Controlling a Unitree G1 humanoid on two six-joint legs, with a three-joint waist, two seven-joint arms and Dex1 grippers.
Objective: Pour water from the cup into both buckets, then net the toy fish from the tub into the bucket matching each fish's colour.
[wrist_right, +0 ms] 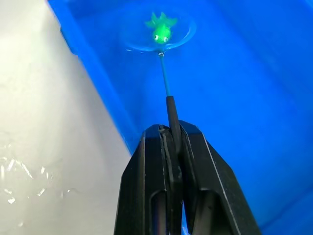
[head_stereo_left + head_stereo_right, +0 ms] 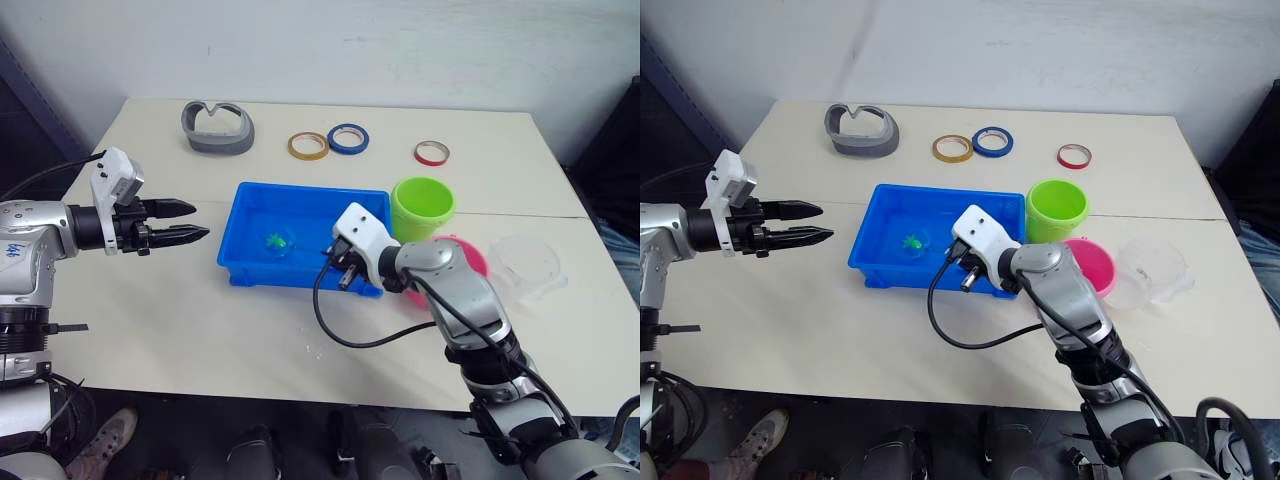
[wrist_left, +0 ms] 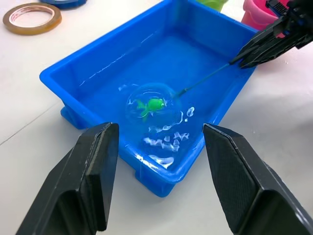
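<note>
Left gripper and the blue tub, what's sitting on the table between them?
Nothing: in the left eye view a bare strip of table separates the open left gripper from the tub.

Head pair high and wide, wrist cameras low and close.
Both eye views look forward and down over the table (image 2: 200, 330); each wrist view faces along its own fingers, near the blue tub (image 3: 146, 54), their shared ground.
</note>
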